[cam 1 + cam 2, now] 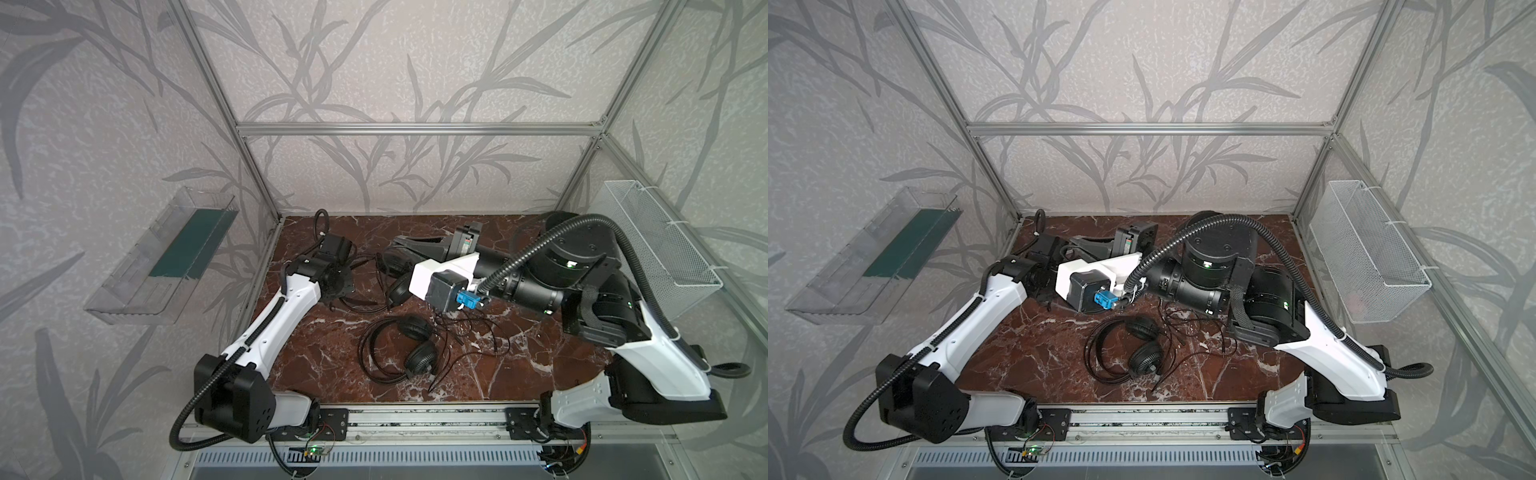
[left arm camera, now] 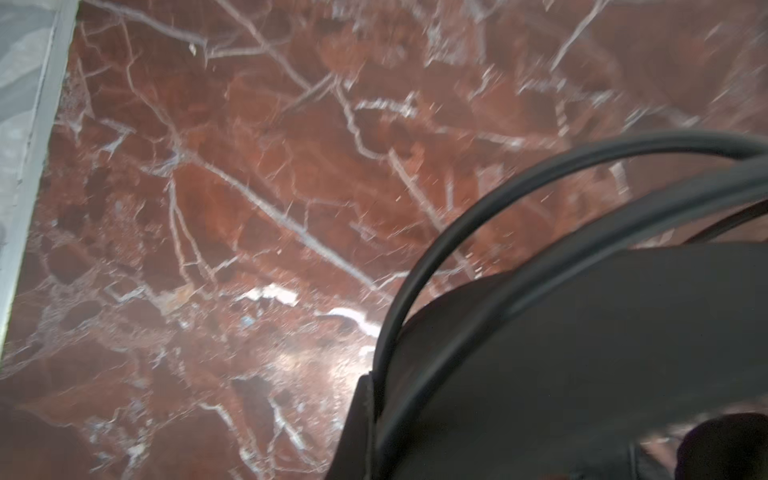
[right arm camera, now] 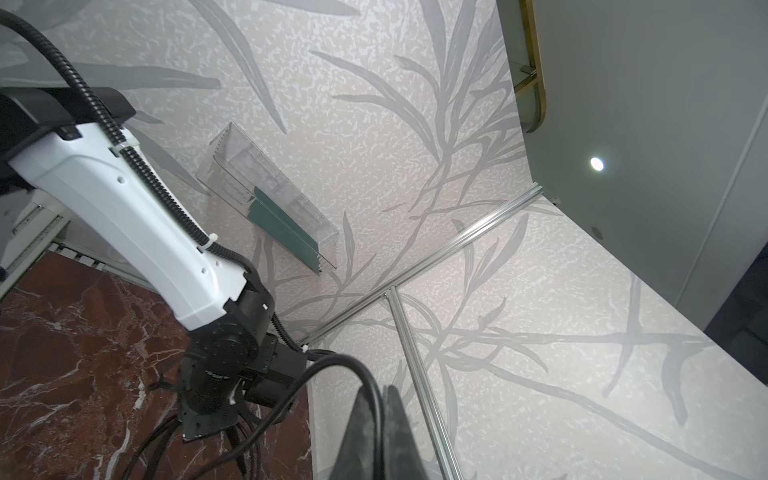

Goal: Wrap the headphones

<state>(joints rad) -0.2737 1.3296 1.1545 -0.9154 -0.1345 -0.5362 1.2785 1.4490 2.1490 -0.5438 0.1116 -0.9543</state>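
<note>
Judging from their build, the headsets would handle as light, awkward things: soft padded earcups, a springy double-wire headband, and a long limp cable likely to slide and snag on the polished table [image 1: 316,365]. The headband or the stiff shell of an earcup looked the soundest place to hold the body. The cable seemed best pinched close to where it left the cup, so the slack could be wound in order. The thin mic boom looked like the part to leave alone.

Two headsets lay on the table. The near headset [image 1: 401,353] sat free at front centre, its loose cable [image 1: 449,353] strewn to one side. The far headset [image 1: 395,286] lay toward the back between the two arms, partly hidden under the right wrist.

The right gripper [image 3: 380,432] had its jaws clenched on a black cable [image 3: 340,357]. The left gripper [image 1: 334,284] pointed down just beside the far headset, jaws closed. Two curved black wires [image 2: 498,191] ran past them, but blur hid whether they were pinched. One clear bin [image 1: 137,286] and one wire basket [image 1: 665,249] hung on the side walls.
</note>
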